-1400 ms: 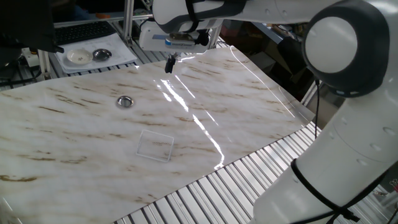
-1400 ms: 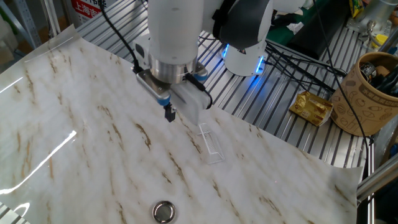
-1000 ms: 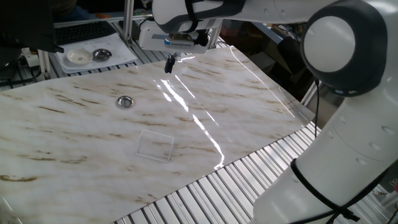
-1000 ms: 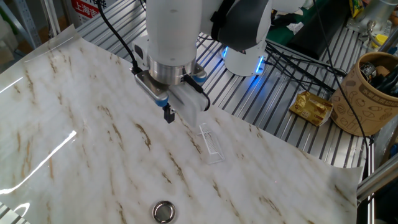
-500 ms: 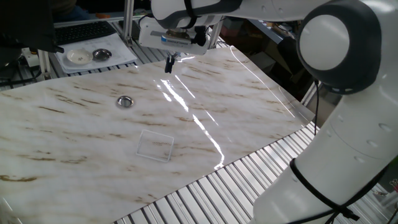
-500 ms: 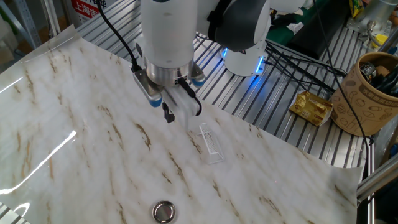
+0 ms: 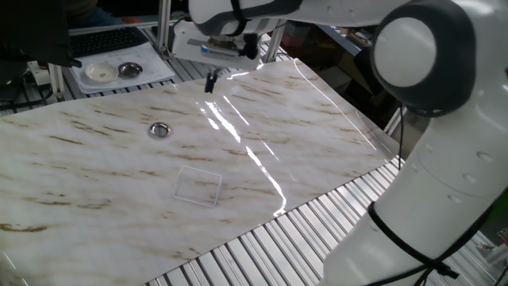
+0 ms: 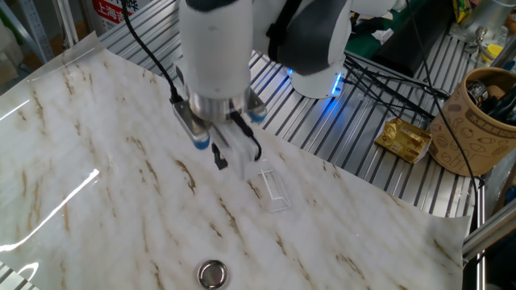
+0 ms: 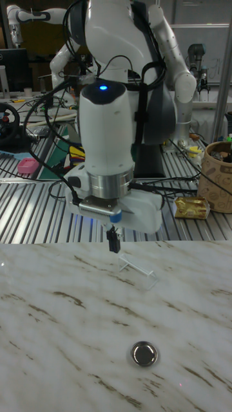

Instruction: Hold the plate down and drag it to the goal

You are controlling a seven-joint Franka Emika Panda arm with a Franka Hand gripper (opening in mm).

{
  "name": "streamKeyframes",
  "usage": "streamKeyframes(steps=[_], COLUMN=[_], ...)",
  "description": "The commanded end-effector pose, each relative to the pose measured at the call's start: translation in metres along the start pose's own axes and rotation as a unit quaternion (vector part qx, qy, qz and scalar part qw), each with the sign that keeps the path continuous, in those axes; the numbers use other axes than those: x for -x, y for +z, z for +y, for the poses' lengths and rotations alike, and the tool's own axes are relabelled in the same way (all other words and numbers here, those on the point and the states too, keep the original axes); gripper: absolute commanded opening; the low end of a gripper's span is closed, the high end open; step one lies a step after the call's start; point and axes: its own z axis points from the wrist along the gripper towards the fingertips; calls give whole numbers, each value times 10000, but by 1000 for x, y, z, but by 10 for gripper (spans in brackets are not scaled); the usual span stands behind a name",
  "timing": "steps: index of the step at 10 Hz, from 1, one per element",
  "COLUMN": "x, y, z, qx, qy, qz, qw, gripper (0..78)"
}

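Note:
The plate (image 7: 159, 129) is a small shiny silver disc lying flat on the marble table; it also shows as the plate (image 8: 212, 275) and the plate (image 9: 144, 354). The goal (image 7: 198, 186) is a faint clear rounded square, seen edge-on as the goal (image 8: 274, 186) and the goal (image 9: 136, 266). My gripper (image 7: 210, 83) hangs above the marble near the table's far edge, fingers together with nothing between them. Seen from the other side, the gripper (image 8: 220, 157) and gripper (image 9: 114, 243) sit close beside the goal and well apart from the plate.
A tray (image 7: 155, 75) with a white round dish (image 7: 100, 73) and a metal dish (image 7: 129, 70) stands beyond the table's far corner. A brown cup (image 8: 481, 121) and a gold packet (image 8: 406, 140) lie on the slatted bench. A clear sheet edge (image 7: 361, 119) overhangs the marble.
The gripper has shifted slightly along the far edge and turned about its wrist. Plate and goal have not moved.

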Motion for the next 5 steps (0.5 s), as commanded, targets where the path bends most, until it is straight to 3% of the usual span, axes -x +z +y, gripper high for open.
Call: streamKeyframes(steps=[1, 5], x=[11, 19], y=[16, 36], z=[28, 51], qx=[-66, -136], qy=[210, 260], qz=[-34, 58], qw=[9998, 9996], gripper=[0, 0])
